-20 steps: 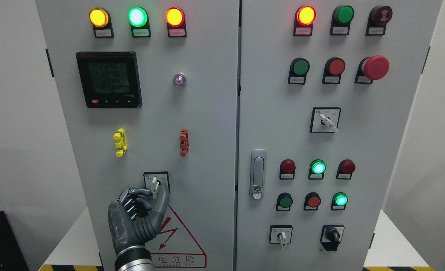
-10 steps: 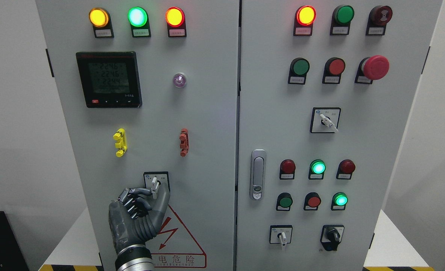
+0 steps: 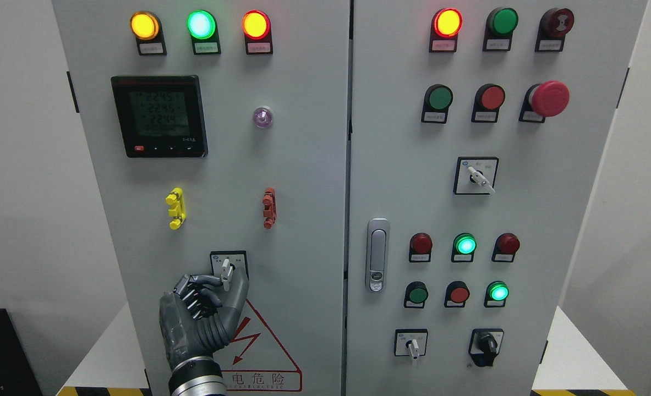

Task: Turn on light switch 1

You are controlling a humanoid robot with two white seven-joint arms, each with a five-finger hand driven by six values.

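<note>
The small white lever of the switch (image 3: 226,270), set in a square black-edged silver plate directly above the red warning triangle (image 3: 259,341), is pinched by the left hand (image 3: 201,313); smooth grey cabinet door (image 3: 303,192) surrounds it.

A digital meter (image 3: 159,116) glows beneath three lit lamps (image 3: 201,25); a red mushroom button (image 3: 549,99) and door latch (image 3: 377,254) mark the right panel.
</note>
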